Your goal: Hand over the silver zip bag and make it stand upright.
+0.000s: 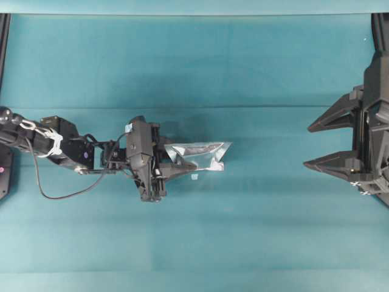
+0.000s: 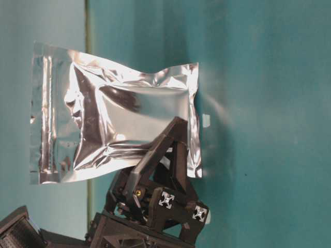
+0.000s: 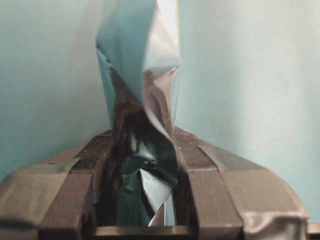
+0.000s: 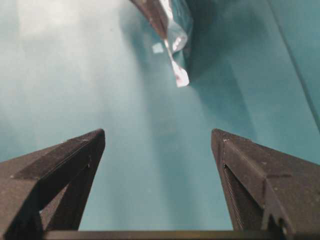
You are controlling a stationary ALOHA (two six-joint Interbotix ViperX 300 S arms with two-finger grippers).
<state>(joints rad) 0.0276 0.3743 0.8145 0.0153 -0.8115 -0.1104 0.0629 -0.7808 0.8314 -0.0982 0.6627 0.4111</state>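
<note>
The silver zip bag (image 1: 203,155) is a crinkled foil pouch. My left gripper (image 1: 167,163) is shut on one of its edges and holds it out toward the middle of the table. In the table-level view the bag (image 2: 124,119) shows its broad shiny face, with the left gripper (image 2: 173,139) clamped on its edge. The left wrist view looks along the bag (image 3: 145,75), which is pinched between the pads (image 3: 192,155) of the left gripper (image 3: 142,142). My right gripper (image 1: 309,146) stands open at the far right, well apart from the bag. In its own view the right gripper (image 4: 157,136) is empty and the bag (image 4: 172,25) hangs ahead.
A tiny white scrap (image 1: 194,177) lies on the teal cloth just below the bag, also seen as the scrap (image 4: 157,48) in the right wrist view. A fold in the table cloth (image 1: 273,109) runs across the table. Dark frame posts stand at both sides.
</note>
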